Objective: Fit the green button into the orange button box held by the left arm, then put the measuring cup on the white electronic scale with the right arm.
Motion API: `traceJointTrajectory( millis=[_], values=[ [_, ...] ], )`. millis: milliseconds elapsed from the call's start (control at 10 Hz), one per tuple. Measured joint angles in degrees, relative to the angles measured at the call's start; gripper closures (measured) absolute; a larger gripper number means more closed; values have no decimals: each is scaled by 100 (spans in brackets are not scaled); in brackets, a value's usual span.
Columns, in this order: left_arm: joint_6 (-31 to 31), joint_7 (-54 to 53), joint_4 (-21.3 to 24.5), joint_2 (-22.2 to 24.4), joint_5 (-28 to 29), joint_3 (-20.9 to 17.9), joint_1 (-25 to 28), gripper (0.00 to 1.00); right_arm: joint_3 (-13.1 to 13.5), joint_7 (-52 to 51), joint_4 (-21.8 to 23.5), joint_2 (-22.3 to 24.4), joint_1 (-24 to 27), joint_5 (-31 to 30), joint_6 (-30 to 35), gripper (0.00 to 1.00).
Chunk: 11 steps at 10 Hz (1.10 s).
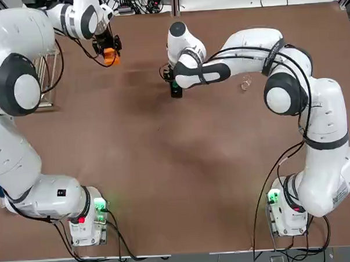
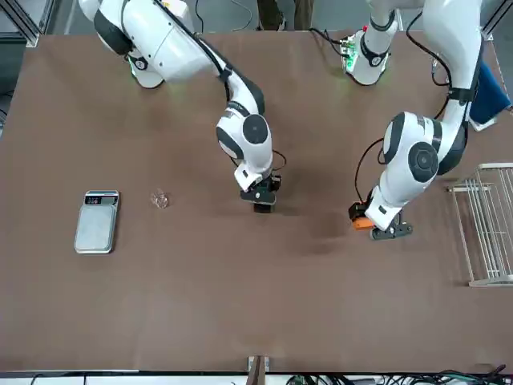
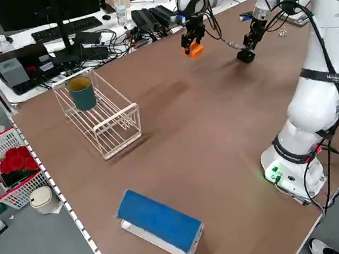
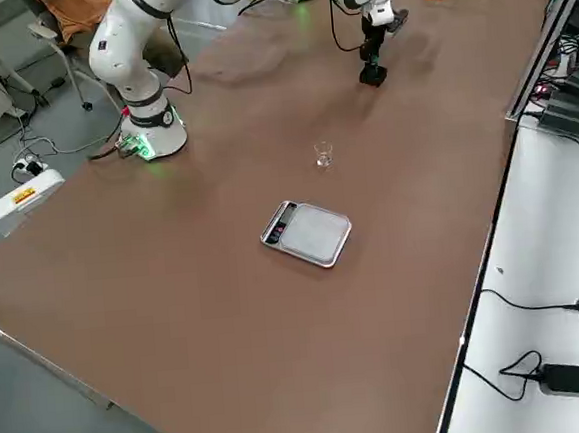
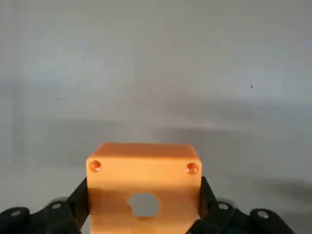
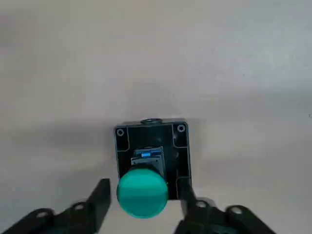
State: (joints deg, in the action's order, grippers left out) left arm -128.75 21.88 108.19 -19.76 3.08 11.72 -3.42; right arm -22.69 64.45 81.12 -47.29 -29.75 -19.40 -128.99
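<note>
Between the right jaws stands the green button, its round cap up and its square dark base flat on the bench. One finger is clear of the base and the other close against it, so the jaws look parted around the button, not clenched on it. It sits upright, which suits a grasp from above.

Off to the side, well apart, the left jaws are clenched on the orange button box, gripping its two flanks and holding it off the bench. That leaves its round hole unobstructed, presumably so the button can be pushed in.

Farther out beyond the right jaws, the measuring cup stands near the white electronic scale, not on it; that step is undone.
</note>
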Motion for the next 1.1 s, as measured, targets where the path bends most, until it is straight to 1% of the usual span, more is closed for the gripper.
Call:
traceJointTrajectory(
  millis=[100,200,300,400,500,600,700,800,1000,1100],
  values=[
    [35,49,-101,-26,0,6,-44,13,8,15,-25,0,1,0,7,26],
    [47,165,-192,-88,0,9,-164,13,15,25,-61,1,11,0,11,20],
    [59,307,-288,-170,0,13,-346,13,17,26,-116,11,27,0,30,8],
    [170,482,-447,-250,-1,15,-544,13,17,26,-167,58,44,0,125,0],
    [448,642,-705,-348,-1,18,-720,13,14,25,-219,155,78,0,335,0],
    [738,729,-1015,-471,-1,20,-909,13,10,22,-238,334,141,0,591,0],
    [896,778,-1274,-582,-1,21,-1108,13,3,-7,-202,575,260,0,782,0],
    [960,861,-1445,-670,-1,21,-1263,13,-28,-87,-53,890,466,0,886,0],
    [976,964,-1658,-892,-1,21,-1395,13,-155,-367,550,1672,1056,3,931,0],
    [976,1017,-1823,-1057,-19,24,-1438,13,-174,-572,870,2071,1301,63,942,0]
  ],
)
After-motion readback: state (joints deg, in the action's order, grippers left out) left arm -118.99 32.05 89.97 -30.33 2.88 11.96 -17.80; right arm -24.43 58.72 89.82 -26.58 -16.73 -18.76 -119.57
